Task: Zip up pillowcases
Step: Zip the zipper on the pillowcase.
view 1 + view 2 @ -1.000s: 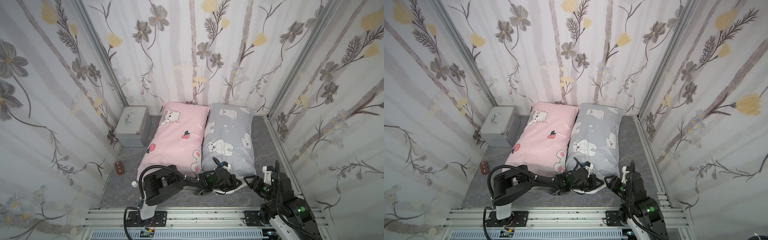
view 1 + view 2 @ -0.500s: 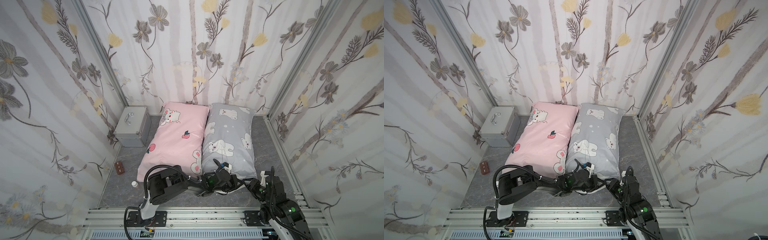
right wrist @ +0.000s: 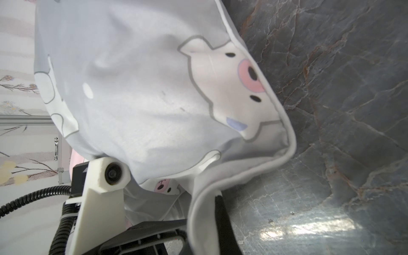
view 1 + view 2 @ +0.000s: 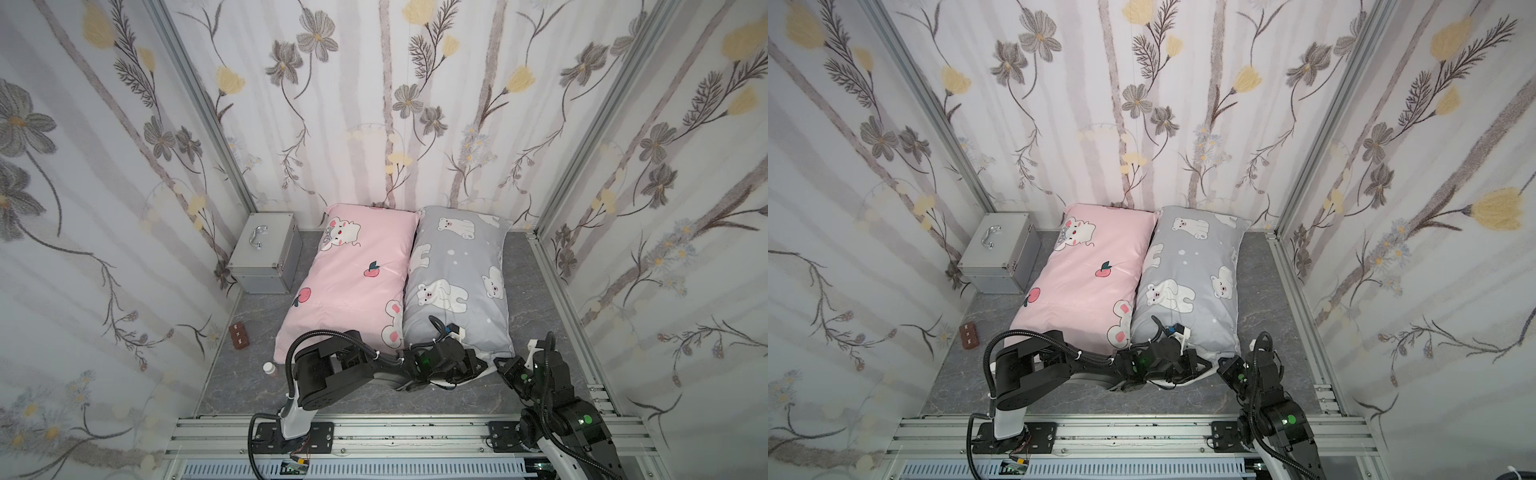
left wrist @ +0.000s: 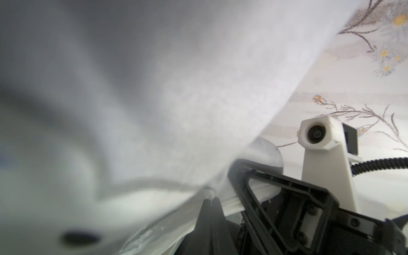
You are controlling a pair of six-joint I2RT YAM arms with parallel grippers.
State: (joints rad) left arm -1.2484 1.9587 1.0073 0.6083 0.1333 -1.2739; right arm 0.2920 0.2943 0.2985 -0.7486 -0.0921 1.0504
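On the grey marbled bench (image 4: 536, 291), the pink pillowcase (image 4: 357, 274) and the grey pillowcase (image 4: 457, 266) lie side by side, touching along their long edges. At the grey one's near edge the left pincer (image 4: 482, 365) is closed on the fabric. Just beside it, the right pincer (image 4: 500, 365) is clamped on the corner hem.

Before me the pink pillowcase (image 4: 357, 291) carries white cartoon animals and red peaches; the grey pillowcase (image 4: 457, 266) has white polar bears. The metal case (image 4: 266, 257) is silver, the floor (image 4: 536, 316) veined grey marble, the walls (image 4: 374, 104) white with grey and yellow flowers. My arms (image 4: 332, 370) are black.
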